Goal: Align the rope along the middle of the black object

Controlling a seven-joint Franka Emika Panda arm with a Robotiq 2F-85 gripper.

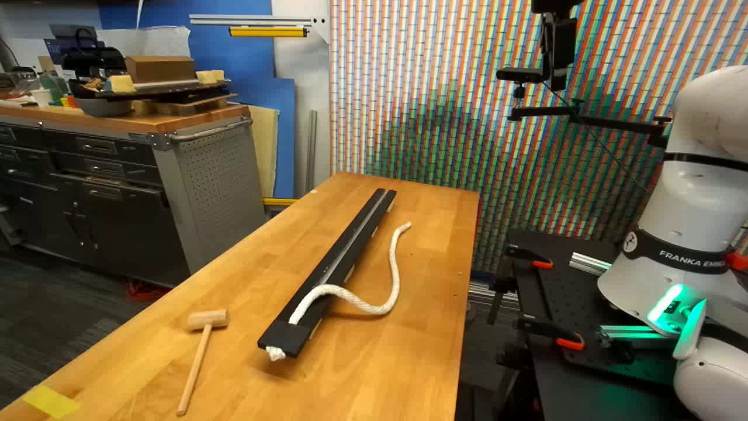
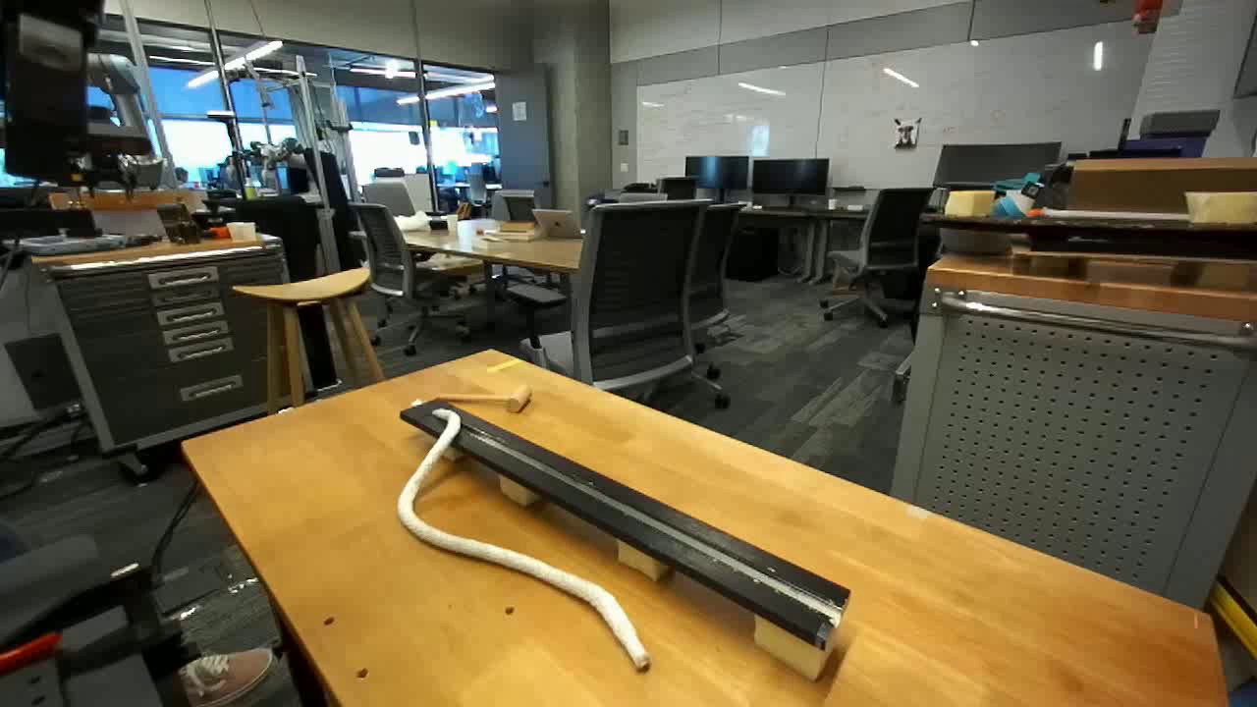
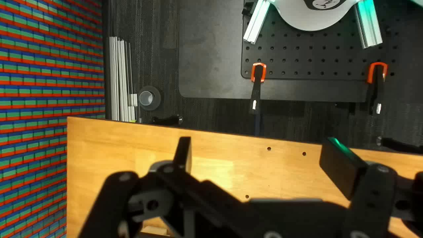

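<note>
The black object [image 1: 328, 263] is a long bar with a lengthwise groove, raised on pale blocks; it shows in both exterior views [image 2: 638, 530]. The white rope [image 1: 395, 275] lies on the bar only near its mallet end. From there it curves down to the table in an S, its free end beside the bar, as also seen in an exterior view [image 2: 491, 555]. A white frayed tuft [image 1: 274, 352] pokes out at the bar's near end; its link to the rope is unclear. My gripper [image 3: 257, 155] is open and empty above the table, away from both. The rope is out of the wrist view.
A wooden mallet [image 1: 207, 319] lies beside the bar's near end. Pale blocks [image 2: 791, 643] support the bar. The wooden table [image 3: 105, 145] ends before the robot's black base plate, where orange-tipped clamps [image 3: 258, 72] stick out. A patterned wall [image 3: 49, 99] stands past the table's far end.
</note>
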